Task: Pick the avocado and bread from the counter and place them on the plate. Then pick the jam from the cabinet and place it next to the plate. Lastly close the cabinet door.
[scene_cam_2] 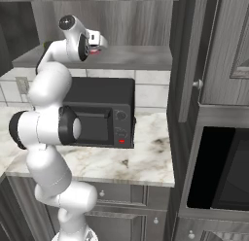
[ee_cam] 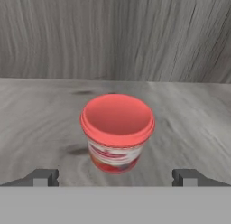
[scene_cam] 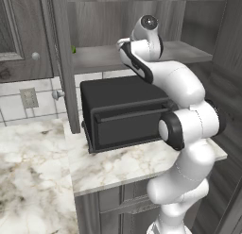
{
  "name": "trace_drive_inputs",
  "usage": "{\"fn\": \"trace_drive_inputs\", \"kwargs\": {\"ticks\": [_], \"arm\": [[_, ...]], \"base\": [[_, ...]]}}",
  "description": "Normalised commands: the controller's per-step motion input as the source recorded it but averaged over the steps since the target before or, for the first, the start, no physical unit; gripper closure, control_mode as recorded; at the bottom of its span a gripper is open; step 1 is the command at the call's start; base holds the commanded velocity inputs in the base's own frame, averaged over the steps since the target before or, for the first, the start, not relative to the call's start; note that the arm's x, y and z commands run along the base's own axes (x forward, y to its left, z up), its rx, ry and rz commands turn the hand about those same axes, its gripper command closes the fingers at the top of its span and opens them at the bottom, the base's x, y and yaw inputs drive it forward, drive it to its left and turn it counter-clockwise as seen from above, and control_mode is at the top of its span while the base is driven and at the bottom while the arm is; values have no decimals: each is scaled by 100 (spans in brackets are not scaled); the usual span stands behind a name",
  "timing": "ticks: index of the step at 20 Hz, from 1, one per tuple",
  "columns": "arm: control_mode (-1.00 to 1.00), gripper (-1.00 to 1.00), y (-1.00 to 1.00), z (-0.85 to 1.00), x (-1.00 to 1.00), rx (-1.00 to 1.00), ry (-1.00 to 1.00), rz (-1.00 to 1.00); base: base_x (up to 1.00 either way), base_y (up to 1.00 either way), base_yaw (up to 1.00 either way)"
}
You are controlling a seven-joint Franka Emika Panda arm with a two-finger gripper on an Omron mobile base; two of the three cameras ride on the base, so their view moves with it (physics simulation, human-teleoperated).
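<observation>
red jam [ee_cam: 117,130] on cabinet [ee_cam: 45,119] shelf, label unreadable

Grey cabinet shelf [ee_cam: 40,123] — the jam [ee_cam: 117,133] stands upright on it.

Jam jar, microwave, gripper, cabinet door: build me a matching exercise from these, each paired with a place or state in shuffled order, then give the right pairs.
Column one:
1. jam
2. microwave
3. gripper
4. cabinet door

Column two:
A. black, standing on the counter under the shelf
B. swung open, seen edge-on
C. upright on the cabinet shelf, red lid on top
D. open, fingertips apart on either side of the jar, not touching it

Pairs: 1-C, 2-A, 3-D, 4-B
</observation>
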Motion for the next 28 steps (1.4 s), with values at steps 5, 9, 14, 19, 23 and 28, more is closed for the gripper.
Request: {"fn": "trace_drive_inputs", "kwargs": {"ticks": [5, 9, 14, 19, 23, 28], "arm": [[-100, -100, 0, 0, 16, 1, 0, 0], [-100, -100, 0, 0, 12, 0, 0, 0], [-100, -100, 0, 0, 10, 0, 1, 0], [-100, -100, 0, 0, 3, 0, 0, 0], [-100, -100, 0, 0, 0, 0, 0, 0], [-100, -100, 0, -4, 0, 0, 0, 0]], "base": [[0, 0, 0], [0, 0, 0], [0, 0, 0], [0, 0, 0], [0, 0, 0], [0, 0, 0]]}}
